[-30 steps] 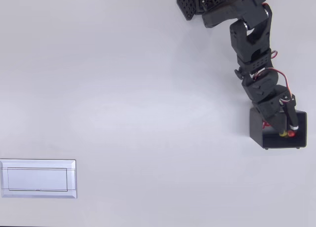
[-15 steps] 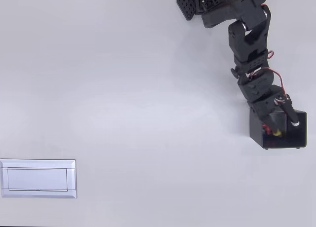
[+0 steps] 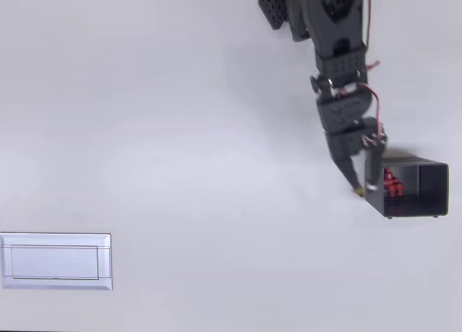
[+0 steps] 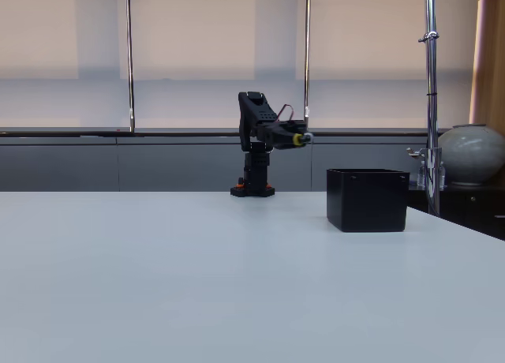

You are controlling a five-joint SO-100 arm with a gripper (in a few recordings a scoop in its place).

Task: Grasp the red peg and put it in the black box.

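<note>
just left of the gripper (image 3: pixel 359 180), whose spread i cannot tell, red pieces (image 3: pixel 392 182) sat inside the black box (image 3: pixel 431 188); probably light, slippery, best pinched across the middle.

The overhead view looks straight down on your table (image 3: pixel 180 130) from well above; the arm (image 3: pixel 339 72) enters at its top edge. The fixed view sits low, near table height, facing the arm (image 4: pixel 260 142) and the windows behind it. Both views share the arm and the box (image 3: pixel 426 195) (image 4: pixel 368 199). The plate (image 3: pixel 55 261) probably lies outside the fixed view.
</note>
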